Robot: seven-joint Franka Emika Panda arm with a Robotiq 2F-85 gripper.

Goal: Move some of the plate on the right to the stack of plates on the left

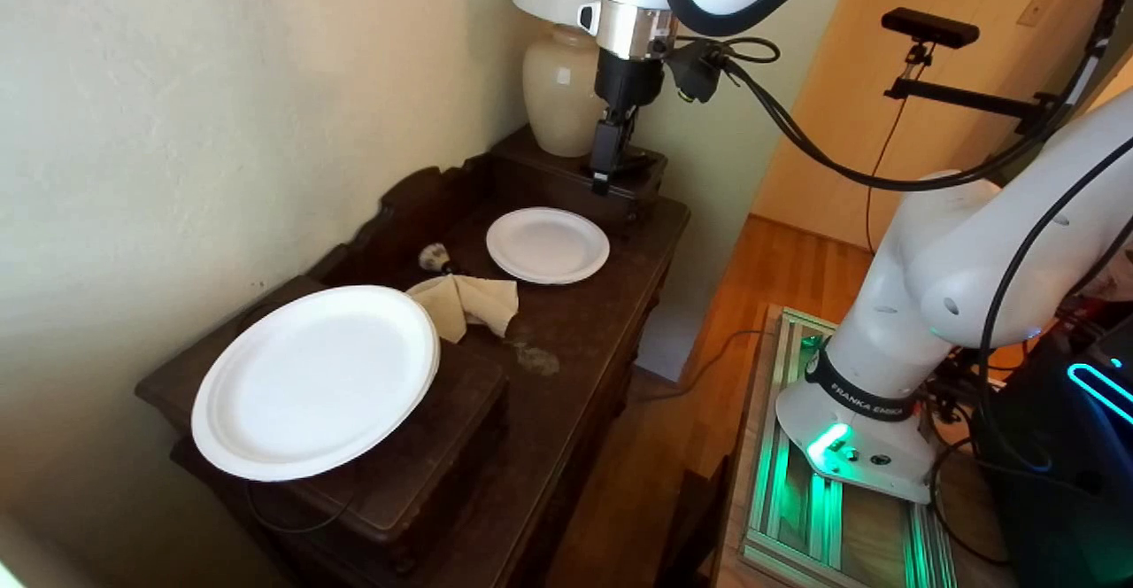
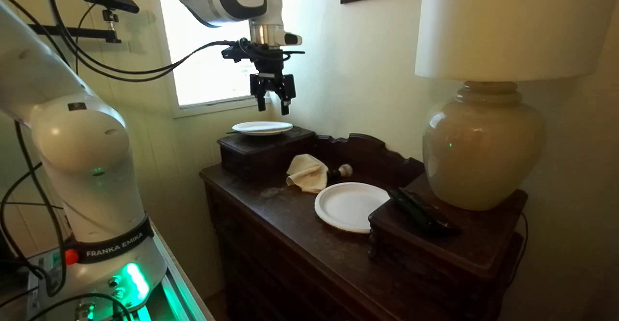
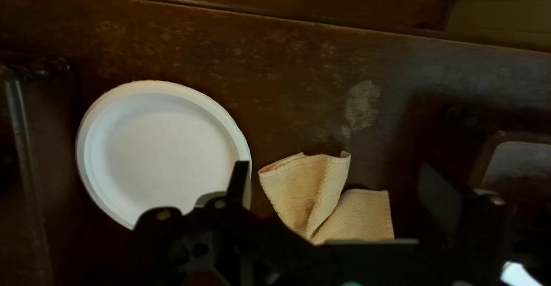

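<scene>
A stack of white plates (image 1: 315, 382) lies on the raised box at one end of the dresser. It also shows in an exterior view (image 2: 262, 127), with the top plate slightly offset. White plate or plates (image 1: 548, 245) lie flat on the dresser top near the lamp, also in an exterior view (image 2: 352, 207) and in the wrist view (image 3: 165, 152). I cannot tell how many are there. My gripper (image 2: 273, 107) is open and empty, high above the dresser. In the wrist view the gripper (image 3: 333, 178) has its fingers wide apart, with no plate between them.
A beige cloth (image 1: 465, 303) and a brush (image 1: 435, 259) lie between the plates. A lamp (image 2: 483, 147) and a dark object (image 2: 420, 212) stand on the other raised box (image 2: 449, 248). A carved backboard (image 2: 367, 144) runs along the wall.
</scene>
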